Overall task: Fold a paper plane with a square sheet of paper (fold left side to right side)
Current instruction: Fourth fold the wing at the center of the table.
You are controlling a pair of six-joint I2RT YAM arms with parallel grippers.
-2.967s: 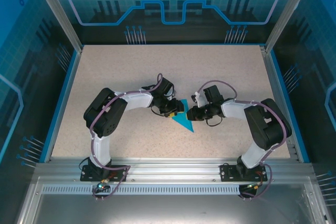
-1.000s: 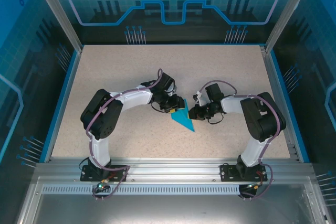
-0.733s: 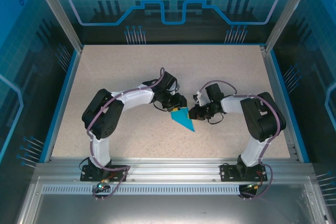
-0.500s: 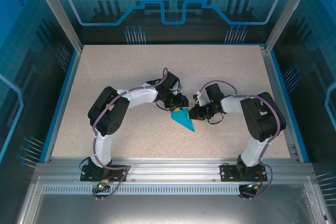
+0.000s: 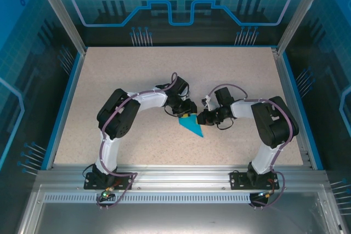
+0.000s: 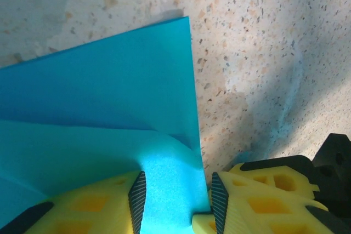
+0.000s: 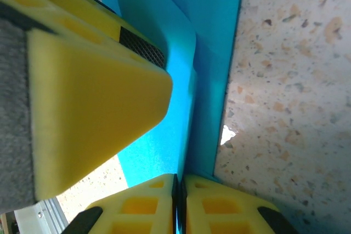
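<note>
**A:** Two pincers at the sheet of paper (image 5: 192, 127), middle of the counter (image 5: 137, 75). What's the grip status?

**B:** Right pincer (image 7: 179, 182) is clenched on the sheet. Its yellow fingers (image 7: 230, 206) meet flat, with a thin blue edge sandwiched in the seam.

**A:** Left one?

**B:** Left pincer (image 6: 174, 190) is released. Jaws stand apart, and a raised flap of the sheet sits in the gap between them. Can't tell whether either pad touches it.

**A:** Sheet shape?

**B:** Folded down to a pointed wedge. Overhead, the wide end lies on the far side, under both pincers. The sharp tip points to the near right and lies flat on the counter. Plain cyan, no markings.

**A:** Layers?

**B:** Left wrist view shows a flat lower layer with a straight right edge and a square corner. A lighter upper layer curls up toward the jaws. Right wrist view shows a lengthwise crease beside the clamped edge.

**A:** Arm layout?

**B:** Both reach inward, left pincer at the wide end's left, right pincer at its right, close together.
</note>
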